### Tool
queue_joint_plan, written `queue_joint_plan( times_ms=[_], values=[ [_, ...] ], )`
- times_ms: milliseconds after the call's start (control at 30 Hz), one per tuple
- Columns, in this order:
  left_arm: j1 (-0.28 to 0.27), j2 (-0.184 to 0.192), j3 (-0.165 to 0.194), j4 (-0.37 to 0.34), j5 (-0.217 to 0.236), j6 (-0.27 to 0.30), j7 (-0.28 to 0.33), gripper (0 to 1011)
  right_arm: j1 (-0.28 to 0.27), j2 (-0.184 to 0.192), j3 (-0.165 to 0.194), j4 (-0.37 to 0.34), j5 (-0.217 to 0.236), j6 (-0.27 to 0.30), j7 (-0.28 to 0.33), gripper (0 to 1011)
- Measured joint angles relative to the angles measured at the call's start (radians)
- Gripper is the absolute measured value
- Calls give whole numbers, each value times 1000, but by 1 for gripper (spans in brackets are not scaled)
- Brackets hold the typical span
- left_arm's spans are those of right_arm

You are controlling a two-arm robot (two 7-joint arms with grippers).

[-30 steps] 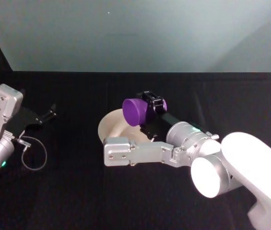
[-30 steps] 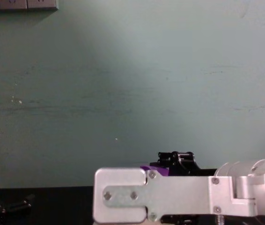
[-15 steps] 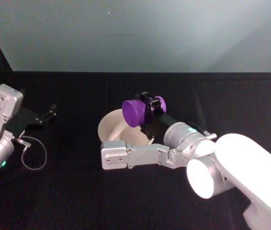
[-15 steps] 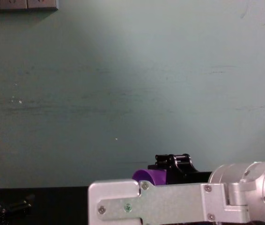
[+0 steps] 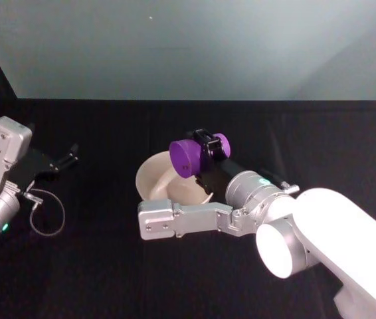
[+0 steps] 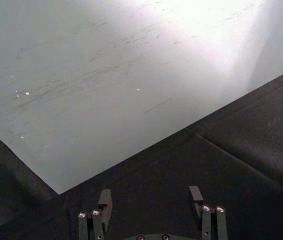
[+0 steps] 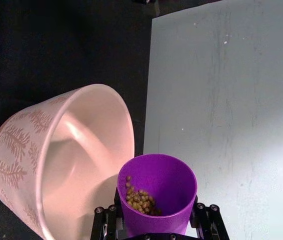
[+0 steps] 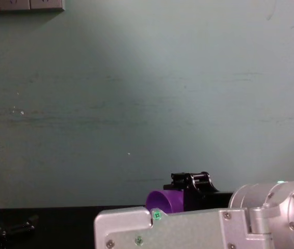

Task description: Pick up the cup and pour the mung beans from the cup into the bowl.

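Cup (image 5: 188, 157): tipped sideways above the bowl (image 5: 149, 176), clamped between fingers of right gripper (image 5: 206, 154), mung beans (image 7: 140, 200) inside. Step: pouring; next likely needs further tilt. Left gripper (image 6: 151, 200): parked well left of bowl, fingers apart

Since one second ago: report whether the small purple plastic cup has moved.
Yes, slightly: chest view shows the purple cup lower and further left against the pale green wall.
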Motion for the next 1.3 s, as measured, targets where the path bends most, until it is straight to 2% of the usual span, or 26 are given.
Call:
queue_joint_plan(
  times_ms=[467, 1300],
  values=[
    [0, 0, 0, 0, 0, 0, 0, 1000, -3, -8, 0, 0, -46, -6, 13, 715],
    [0, 0, 0, 0, 0, 0, 0, 1000, 3, -7, -17, 8, -97, -14, 19, 715]
  ],
)
